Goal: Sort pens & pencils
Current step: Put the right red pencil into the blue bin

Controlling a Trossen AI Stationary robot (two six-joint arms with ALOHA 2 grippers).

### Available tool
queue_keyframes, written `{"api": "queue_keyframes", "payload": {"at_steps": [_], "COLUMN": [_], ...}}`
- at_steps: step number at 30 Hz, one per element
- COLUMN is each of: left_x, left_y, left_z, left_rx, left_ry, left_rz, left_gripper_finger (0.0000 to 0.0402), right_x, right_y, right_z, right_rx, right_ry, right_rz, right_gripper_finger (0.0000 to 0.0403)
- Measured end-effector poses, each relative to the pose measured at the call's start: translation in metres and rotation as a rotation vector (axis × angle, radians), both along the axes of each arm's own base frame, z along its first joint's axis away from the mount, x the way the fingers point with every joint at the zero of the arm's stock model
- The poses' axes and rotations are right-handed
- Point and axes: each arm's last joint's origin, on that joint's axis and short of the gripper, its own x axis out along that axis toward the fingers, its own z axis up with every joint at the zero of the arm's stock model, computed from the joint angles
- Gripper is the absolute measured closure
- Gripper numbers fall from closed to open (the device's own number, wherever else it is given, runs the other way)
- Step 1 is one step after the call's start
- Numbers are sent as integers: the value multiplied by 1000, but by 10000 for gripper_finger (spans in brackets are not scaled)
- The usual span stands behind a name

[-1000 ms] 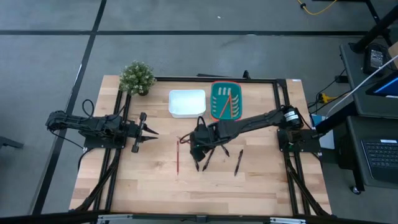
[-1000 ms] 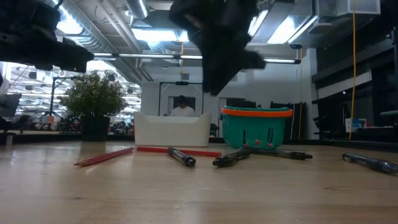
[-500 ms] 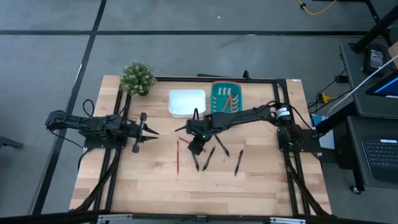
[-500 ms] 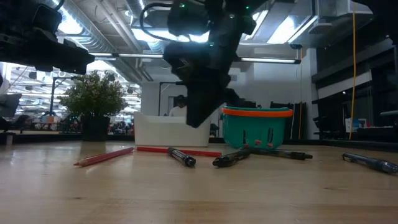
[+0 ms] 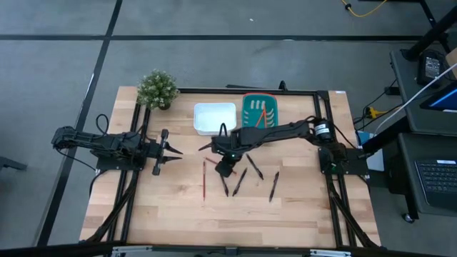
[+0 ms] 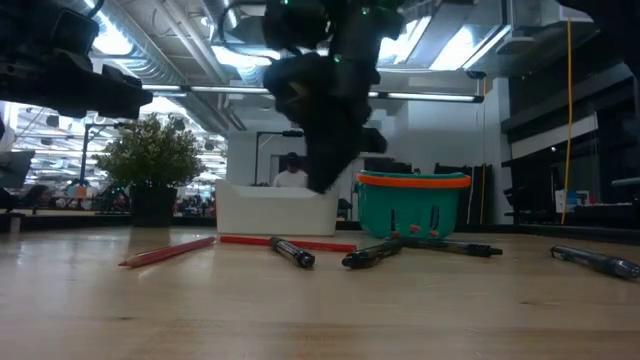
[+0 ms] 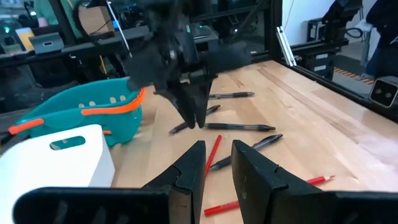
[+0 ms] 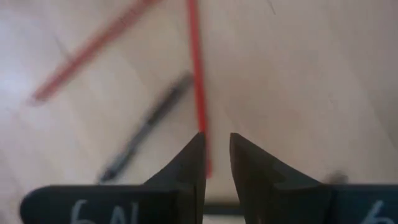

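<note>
Hovering over a red pencil (image 8: 198, 74) mid-table, the right gripper (image 8: 216, 146) kept its fingers narrow and empty; pick step was in hand. Next move called for a straight descent astride it. Left gripper (image 7: 217, 154) waited at the left, narrowly parted, empty.

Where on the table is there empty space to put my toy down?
The wood along the near edge of the table, below the pens, is bare. So is the patch between the plant and the left hand. The middle is crowded: pens, red pencils and the right hand hovering above them.
</note>
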Motion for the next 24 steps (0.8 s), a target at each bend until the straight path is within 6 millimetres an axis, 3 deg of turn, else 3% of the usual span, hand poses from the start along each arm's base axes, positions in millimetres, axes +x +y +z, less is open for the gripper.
{"api": "queue_keyframes", "payload": {"at_steps": [5, 19, 24], "left_x": [0, 0, 0], "left_y": [0, 1, 1], "left_z": [0, 0, 0], "left_rx": [6, 12, 14], "left_ry": [-2, -4, -5], "left_rz": [13, 22, 27], "left_gripper_finger": [330, 330, 330], "right_x": [1, 10, 11], "right_y": [0, 5, 10], "right_z": [-13, -24, -35], "right_rx": [-1, 25, 39], "right_ry": [49, 3, 75], "right_rz": [17, 51, 71], "right_gripper_finger": [331, 331, 331]}}
